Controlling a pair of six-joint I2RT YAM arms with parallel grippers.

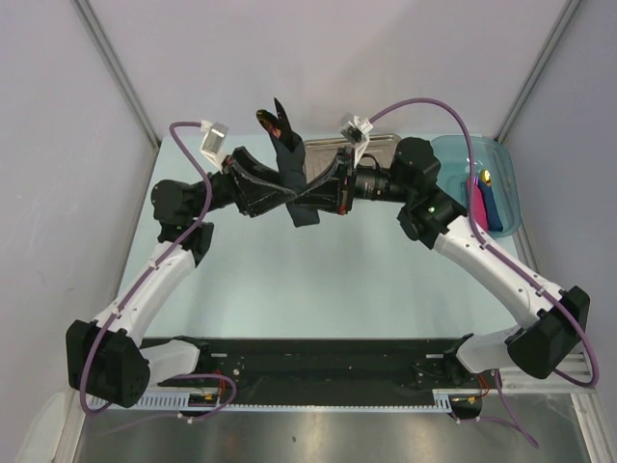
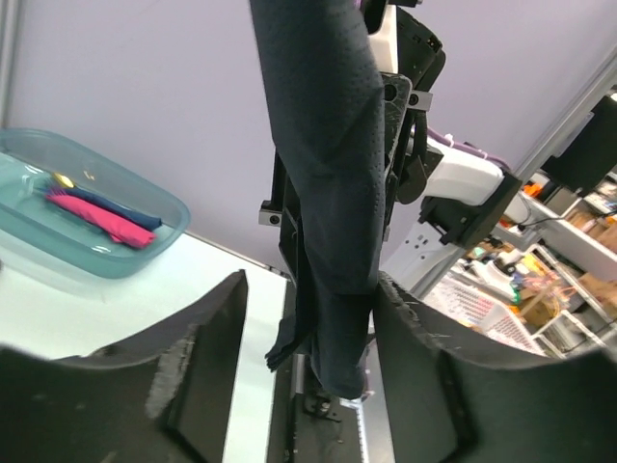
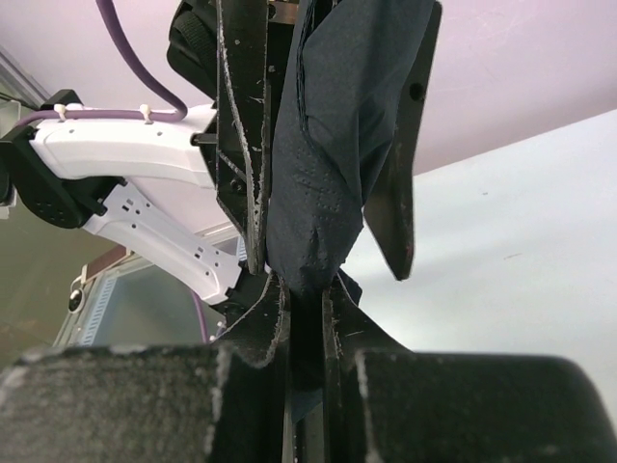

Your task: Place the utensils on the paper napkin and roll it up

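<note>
The black paper napkin is rolled into a tube and held upright in the air between both arms. Two utensil tips stick out of its top, one dark, one orange-brown; the rest of the utensils is hidden inside. My right gripper is shut on the roll's lower end. My left gripper is open around the roll; the roll rests against one finger, with a gap to the other. In the top view the left gripper and the right gripper meet at the roll.
A steel tray lies on the table behind the grippers. At the far right stands a teal plastic tub holding a pink roll and a dark blue roll. Grey walls close the table's sides and back.
</note>
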